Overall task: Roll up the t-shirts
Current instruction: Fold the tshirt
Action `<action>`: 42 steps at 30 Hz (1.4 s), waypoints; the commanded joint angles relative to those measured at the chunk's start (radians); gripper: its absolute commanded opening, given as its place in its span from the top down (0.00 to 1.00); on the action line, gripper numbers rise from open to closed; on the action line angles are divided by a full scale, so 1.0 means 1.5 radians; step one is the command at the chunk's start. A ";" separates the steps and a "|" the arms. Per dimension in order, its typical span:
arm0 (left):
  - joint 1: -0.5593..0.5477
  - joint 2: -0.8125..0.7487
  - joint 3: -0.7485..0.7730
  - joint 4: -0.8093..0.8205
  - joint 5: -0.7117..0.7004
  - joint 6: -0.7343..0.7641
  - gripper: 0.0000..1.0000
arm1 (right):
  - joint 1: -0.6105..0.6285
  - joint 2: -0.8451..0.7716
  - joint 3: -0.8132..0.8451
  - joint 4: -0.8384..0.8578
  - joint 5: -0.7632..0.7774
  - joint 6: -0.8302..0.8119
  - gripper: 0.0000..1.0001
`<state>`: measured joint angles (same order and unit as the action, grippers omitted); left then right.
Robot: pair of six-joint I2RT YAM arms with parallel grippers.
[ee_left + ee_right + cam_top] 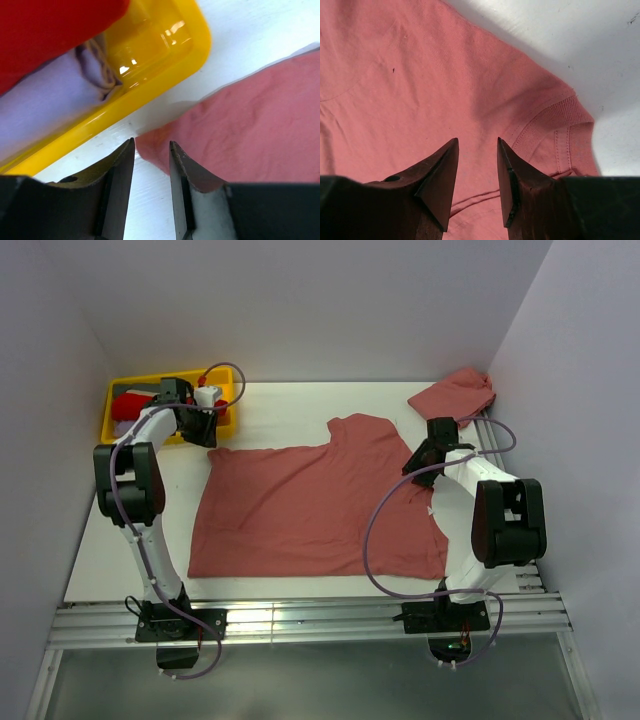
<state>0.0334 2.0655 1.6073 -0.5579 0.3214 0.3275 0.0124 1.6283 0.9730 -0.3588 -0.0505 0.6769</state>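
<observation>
Though spread flat on the white table (270,410), looks thin, soft and light, so likely to sag, crease and skid rather than hold shape. Lies as one t-shirt (300,510) mid-table, with a second t-shirt (455,392) bunched at the far right. Best pinched at a hem corner or the ribbed collar (555,125). Shows the left gripper (151,147) narrowly parted, empty, at the far hem corner beside the yellow tray (150,95). Shows the right gripper (477,145) parted, empty, above cloth near the collar.

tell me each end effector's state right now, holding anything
Left end effector: open, holding nothing, tips at a corner of the t-shirt.
Right end effector: open, holding nothing, above the t-shirt.
</observation>
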 commanded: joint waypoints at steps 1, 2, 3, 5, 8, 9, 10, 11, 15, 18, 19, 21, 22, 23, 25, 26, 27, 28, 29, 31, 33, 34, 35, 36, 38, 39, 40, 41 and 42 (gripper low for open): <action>0.015 -0.014 -0.003 0.008 -0.004 -0.001 0.61 | -0.003 0.004 0.010 0.017 0.013 -0.015 0.56; 0.017 -0.007 -0.002 0.006 -0.005 -0.001 0.63 | -0.003 0.005 0.009 0.018 0.013 -0.015 0.57; 0.017 -0.003 0.002 0.003 -0.005 0.001 0.64 | -0.003 0.006 0.007 0.018 0.013 -0.015 0.56; 0.018 0.008 0.004 -0.002 -0.002 0.000 0.65 | -0.003 0.007 0.005 0.019 0.013 -0.015 0.57; 0.019 0.019 0.006 -0.002 0.001 -0.002 0.66 | -0.003 0.008 0.003 0.020 0.013 -0.015 0.57; 0.020 0.022 0.008 -0.003 0.009 -0.002 0.66 | -0.003 0.008 0.003 0.020 0.013 -0.015 0.57; 0.020 0.026 0.011 -0.006 0.013 -0.002 0.66 | -0.003 0.009 0.003 0.019 0.014 -0.015 0.57; 0.021 0.032 0.013 -0.015 0.020 -0.002 0.66 | -0.003 0.008 0.003 0.018 0.016 -0.015 0.57; 0.020 0.041 0.018 -0.020 0.040 -0.002 0.62 | -0.003 0.006 0.000 0.016 0.019 -0.017 0.57; 0.020 0.049 0.020 -0.023 0.042 -0.006 0.62 | -0.002 0.005 -0.002 0.017 0.018 -0.015 0.57; 0.020 0.052 0.022 -0.026 0.045 -0.006 0.61 | -0.003 0.005 -0.003 0.018 0.017 -0.016 0.57; 0.020 0.054 0.022 -0.028 0.045 -0.004 0.61 | -0.003 0.004 -0.005 0.018 0.017 -0.016 0.57; 0.020 0.053 0.017 -0.027 0.044 -0.005 0.59 | -0.003 0.003 -0.007 0.019 0.018 -0.016 0.57; 0.021 0.052 0.014 -0.024 0.043 -0.005 0.59 | -0.002 0.003 -0.008 0.020 0.018 -0.016 0.57; 0.019 0.053 0.011 -0.017 0.038 -0.008 0.58 | -0.003 0.003 -0.009 0.022 0.016 -0.015 0.57; 0.019 0.055 0.013 -0.017 0.037 -0.009 0.58 | -0.003 0.004 -0.007 0.022 0.015 -0.014 0.57; 0.018 0.057 0.015 -0.018 0.038 -0.011 0.59 | -0.003 0.005 -0.008 0.023 0.013 -0.014 0.57; 0.018 0.061 0.018 -0.019 0.039 -0.012 0.62 | -0.003 0.003 -0.008 0.023 0.012 -0.013 0.57; 0.018 0.062 0.019 -0.019 0.041 -0.013 0.64 | -0.003 0.003 -0.008 0.023 0.012 -0.013 0.57; 0.016 0.063 0.019 -0.021 0.041 -0.013 0.74 | -0.003 0.002 -0.007 0.022 0.015 -0.015 0.57; 0.015 0.058 0.017 -0.019 0.043 -0.015 0.82 | -0.003 0.002 -0.001 0.018 0.018 -0.018 0.58; 0.015 0.051 0.017 -0.021 0.046 -0.015 0.90 | -0.003 0.004 0.001 0.017 0.018 -0.019 0.59; 0.015 0.047 0.017 -0.023 0.050 -0.016 0.94 | -0.003 0.005 0.007 0.018 0.018 -0.021 0.60; 0.015 0.040 0.016 -0.023 0.051 -0.020 0.98 | -0.003 0.008 0.010 0.017 0.018 -0.023 0.61; 0.015 0.017 0.012 -0.023 0.053 -0.023 1.00 | -0.003 0.011 0.019 0.020 0.016 -0.027 0.61; 0.016 0.007 0.011 -0.021 0.052 -0.025 1.00 | -0.003 0.016 0.023 0.026 0.014 -0.028 0.61; 0.014 -0.013 0.007 -0.019 0.047 -0.027 1.00 | -0.003 0.019 0.027 0.027 0.013 -0.029 0.61; 0.014 -0.022 0.006 -0.014 0.043 -0.029 1.00 | -0.003 0.023 0.034 0.031 0.010 -0.031 0.62; 0.014 -0.030 0.005 -0.013 0.038 -0.031 1.00 | -0.003 0.030 0.040 0.036 0.008 -0.032 0.62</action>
<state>0.0608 2.1296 1.6073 -0.5888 0.3679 0.2996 0.0124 1.6482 0.9764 -0.3496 -0.0437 0.6529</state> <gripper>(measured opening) 0.012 0.381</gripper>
